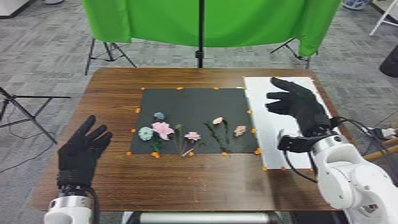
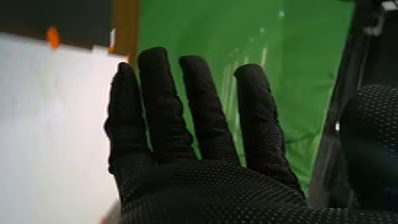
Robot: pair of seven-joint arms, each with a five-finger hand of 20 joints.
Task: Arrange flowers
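In the head view my right hand point(image 1: 300, 105) is over the white sheet point(image 1: 277, 145) on the table's right side, its fingers extended, away from the flowers. My left hand point(image 1: 82, 152) is at the table's left side with straight fingers. Between them, on the dark mat point(image 1: 191, 100), lie a pink flower point(image 1: 163, 130), a pale teal flower point(image 1: 146, 133), a small blue flower point(image 1: 159, 115), a smaller pink flower point(image 1: 192, 136) and peach buds point(image 1: 240, 130) with green stems. In the right wrist view my right hand point(image 2: 204, 187) has its fingers straight and holds nothing.
Orange markers point(image 1: 155, 155) run around the mat's edges on the brown wooden table point(image 1: 195, 175). A green cloth point(image 1: 204, 25) on a stand hangs beyond the far edge. Black cables point(image 1: 355, 125) run beside the right arm.
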